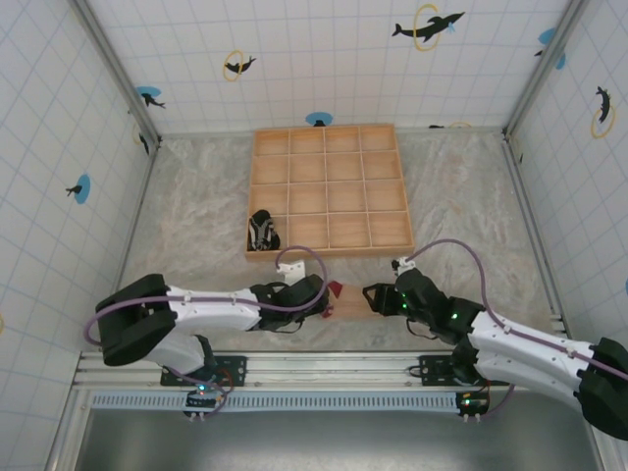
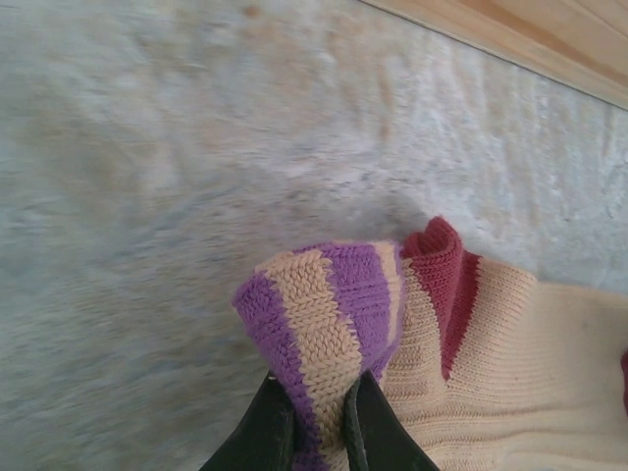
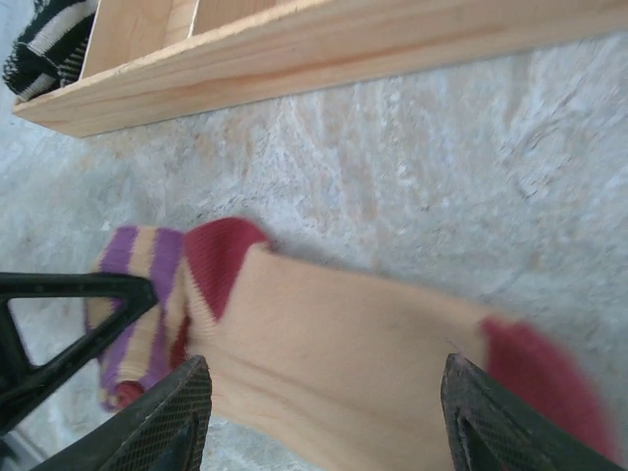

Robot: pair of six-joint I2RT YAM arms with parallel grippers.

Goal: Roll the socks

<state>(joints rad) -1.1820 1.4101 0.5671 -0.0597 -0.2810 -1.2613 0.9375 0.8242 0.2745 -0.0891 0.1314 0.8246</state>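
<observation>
A tan sock (image 1: 345, 299) with a dark red heel and toe lies flat on the mat between my two grippers. My left gripper (image 2: 319, 388) is shut on its purple-and-tan striped cuff (image 2: 324, 304), which bunches up above the fingers. My right gripper (image 3: 324, 392) is open, one finger on each side of the sock's tan body (image 3: 343, 343) and not touching it. In the top view the left gripper (image 1: 319, 294) and right gripper (image 1: 378, 297) face each other. The black-and-white striped sock (image 1: 261, 232) lies rolled against the tray's left front corner.
A wooden grid tray (image 1: 329, 251) stands just behind the socks, and its front wall (image 3: 343, 49) is close to both grippers. The pale marbled mat (image 1: 196, 216) stretches left and right of the tray. Tiled walls close in the sides and back.
</observation>
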